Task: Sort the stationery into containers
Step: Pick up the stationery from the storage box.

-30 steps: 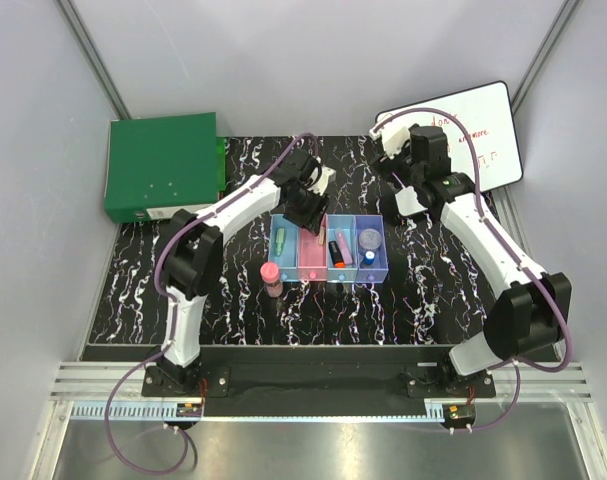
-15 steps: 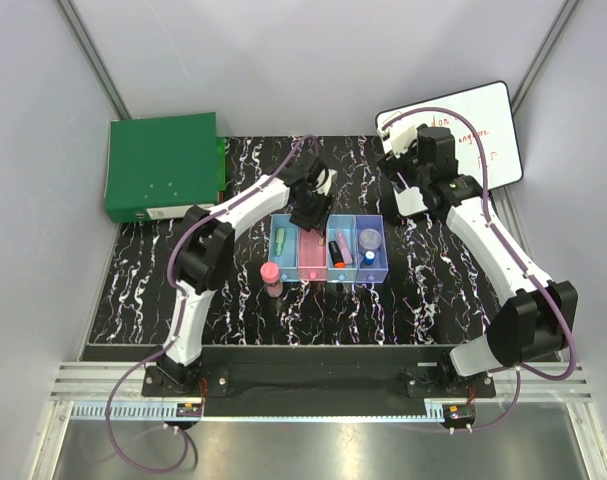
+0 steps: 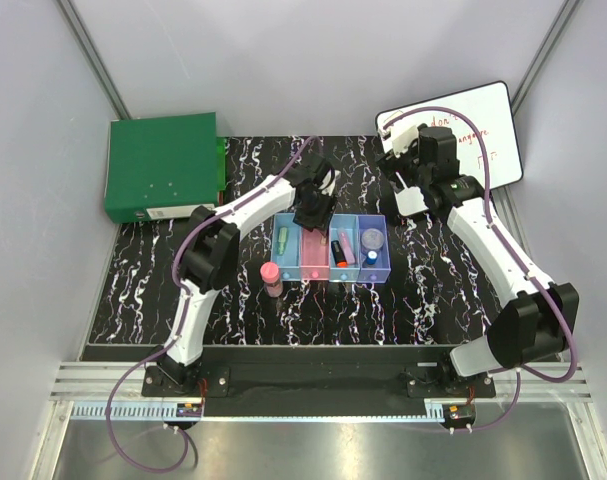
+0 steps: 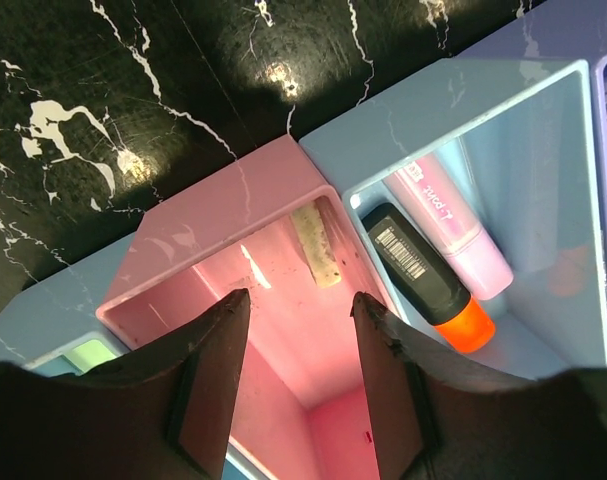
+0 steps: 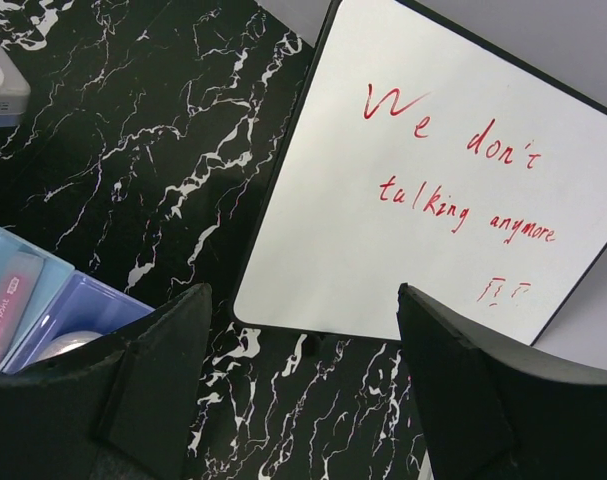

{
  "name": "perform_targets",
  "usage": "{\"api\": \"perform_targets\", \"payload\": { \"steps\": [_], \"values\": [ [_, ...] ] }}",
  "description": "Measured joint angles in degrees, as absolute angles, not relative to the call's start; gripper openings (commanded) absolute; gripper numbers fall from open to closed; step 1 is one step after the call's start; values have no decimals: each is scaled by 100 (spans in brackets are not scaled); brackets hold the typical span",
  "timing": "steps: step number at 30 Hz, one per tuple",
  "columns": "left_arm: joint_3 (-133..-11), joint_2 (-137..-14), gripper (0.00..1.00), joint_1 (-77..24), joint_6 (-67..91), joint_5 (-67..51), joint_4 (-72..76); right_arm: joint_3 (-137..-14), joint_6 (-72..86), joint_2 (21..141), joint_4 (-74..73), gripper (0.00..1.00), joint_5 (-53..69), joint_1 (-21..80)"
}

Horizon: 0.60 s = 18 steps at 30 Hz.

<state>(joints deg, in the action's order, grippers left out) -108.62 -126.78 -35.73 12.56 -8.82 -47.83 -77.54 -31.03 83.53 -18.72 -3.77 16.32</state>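
Fingers of your left gripper (image 4: 298, 300), parted, hide the far end of the pink bin (image 4: 213, 235). Your right gripper (image 5: 303, 300) gapes wide over the white board (image 5: 383, 265).

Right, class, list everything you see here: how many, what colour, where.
bins: four joined, blue, pink, blue, purple, mat centre.
green stick: one, green, left blue bin.
beige stick: one, beige, pink bin.
orange-capped marker: one, black, second blue bin.
pink marker: one, pink, same bin.
disc: one, grey, purple bin.
blue piece: one, blue, purple bin.
tube: one, pink-capped, mat, before left bin.
box: one, green, far left.
whiteboard: one, white, far right.
left fingers: two, dark, open over pink bin.
right fingers: two, dark, open near whiteboard.
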Motion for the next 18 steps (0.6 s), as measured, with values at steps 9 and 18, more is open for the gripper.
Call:
{"api": "perform_targets", "payload": {
  "steps": [9, 18],
  "values": [
    [-10492, -12606, 43, -3472, 1927, -1282, -4204, -7714, -3096, 8302, -1872, 82, -338, 1632],
    [-10175, -12639, 30, -3496, 2504, -1426, -3802, -7684, -3096, 8263, -1870, 82, -329, 1627]
  ]
}}
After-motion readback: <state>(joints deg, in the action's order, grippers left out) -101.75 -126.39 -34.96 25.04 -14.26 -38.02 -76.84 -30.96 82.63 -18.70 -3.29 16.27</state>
